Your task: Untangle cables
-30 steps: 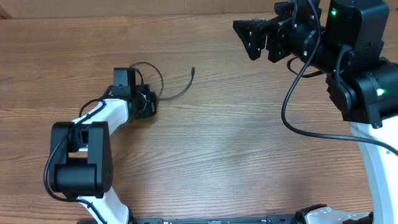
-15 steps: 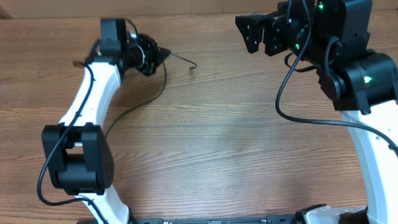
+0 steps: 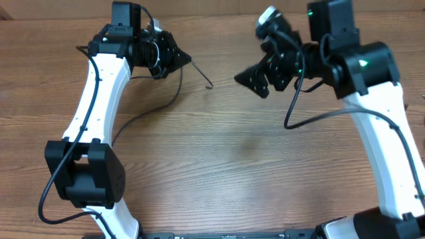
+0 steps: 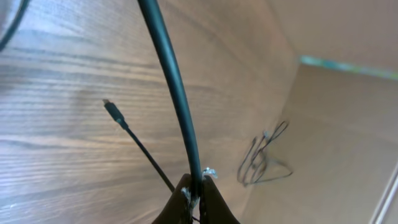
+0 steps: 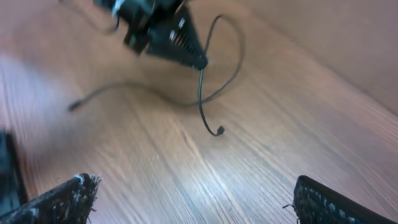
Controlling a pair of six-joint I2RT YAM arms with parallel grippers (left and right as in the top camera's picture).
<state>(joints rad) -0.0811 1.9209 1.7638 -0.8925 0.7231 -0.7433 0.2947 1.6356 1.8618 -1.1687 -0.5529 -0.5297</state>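
Observation:
My left gripper is just left of the table's middle, shut on a thin black cable whose short end hangs down to a small plug tip. In the left wrist view the fingers pinch this cable, and a second thin strand ends in a plug on the wood. A longer strand curves down and left under the arm. My right gripper hovers open just right of the plug tip. From the right wrist, the dangling end and a loop show ahead of the wide-apart fingers.
A cardboard wall runs along the table's far edge, close behind both grippers. The right arm's own thick black cable loops below its wrist. Bare wooden table lies in front.
The left arm has lifted the cable up and slightly toward the far edge and holds it raised. The right arm has swung down and left, toward the hanging end.

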